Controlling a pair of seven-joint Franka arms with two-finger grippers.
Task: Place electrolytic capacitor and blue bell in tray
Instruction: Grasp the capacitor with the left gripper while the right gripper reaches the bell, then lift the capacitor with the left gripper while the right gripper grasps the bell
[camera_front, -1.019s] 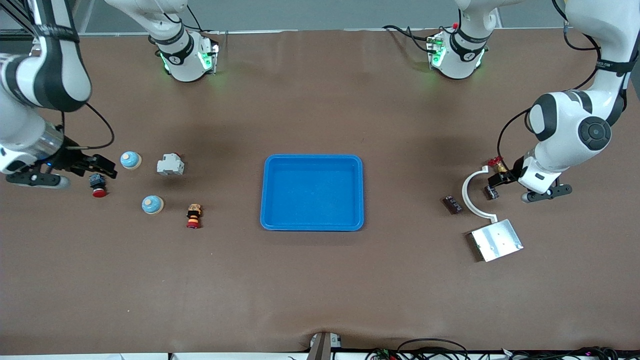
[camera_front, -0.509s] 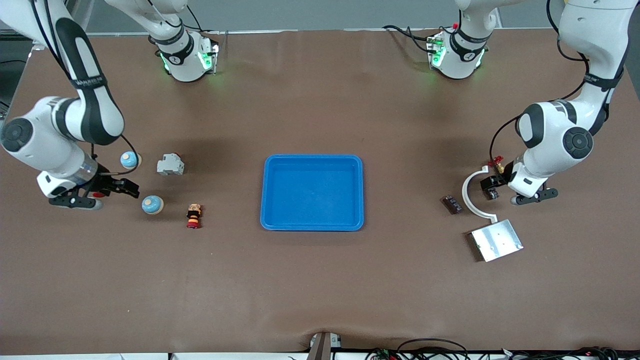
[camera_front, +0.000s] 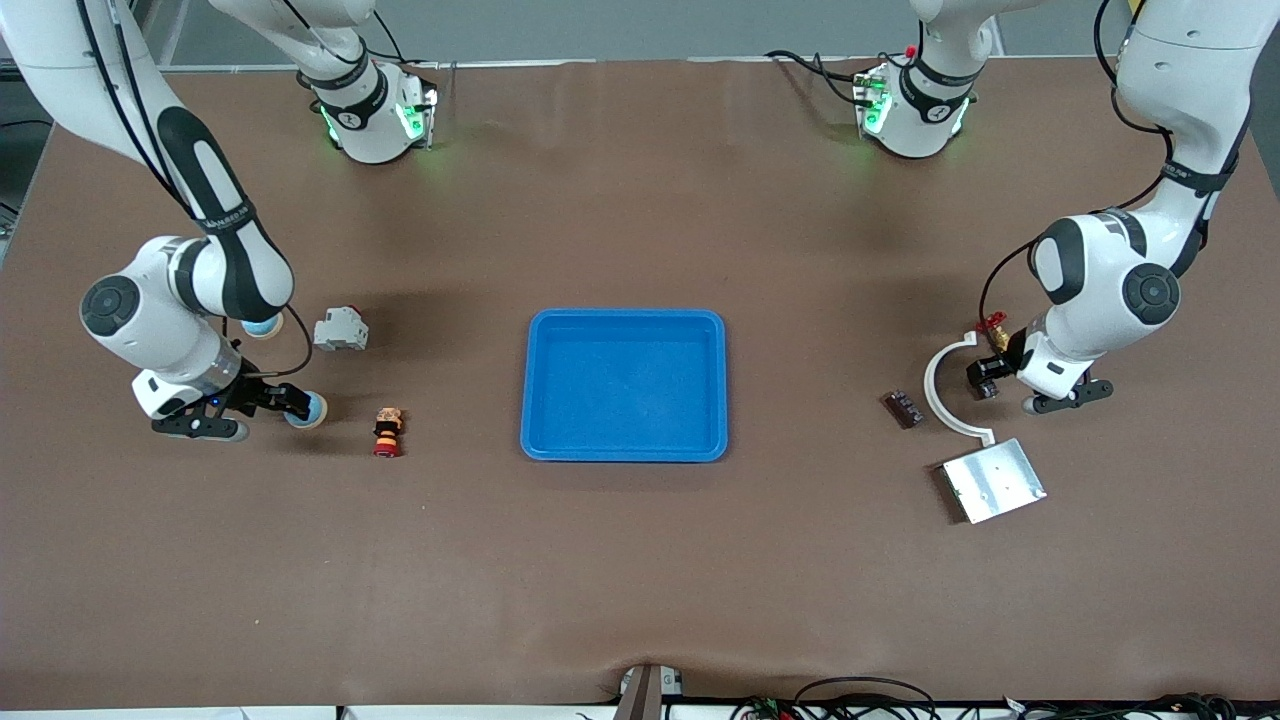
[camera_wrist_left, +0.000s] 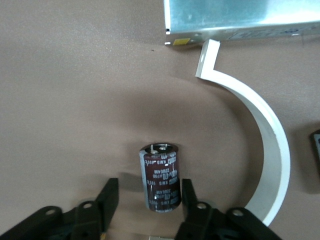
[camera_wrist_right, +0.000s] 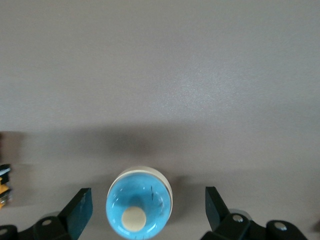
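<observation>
The brown tabletop (camera_front: 640, 560) carries the empty blue tray (camera_front: 624, 385) midway between both arms. The right gripper (camera_wrist_right: 147, 210), jaws wide open, straddles a blue bell (camera_wrist_right: 139, 204). The left gripper (camera_wrist_left: 148, 200) brackets the electrolytic capacitor (camera_wrist_left: 161, 176), one jaw touching, the other apart, apparently closing to grasp.

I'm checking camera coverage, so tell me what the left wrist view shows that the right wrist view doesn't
Only the left wrist view shows the electrolytic capacitor between the left gripper fingers, one finger apart from it, plus the white curved bracket and silver metal plate. Only the right wrist view shows a blue bell between the open right gripper fingers. Both share the brown table.
</observation>
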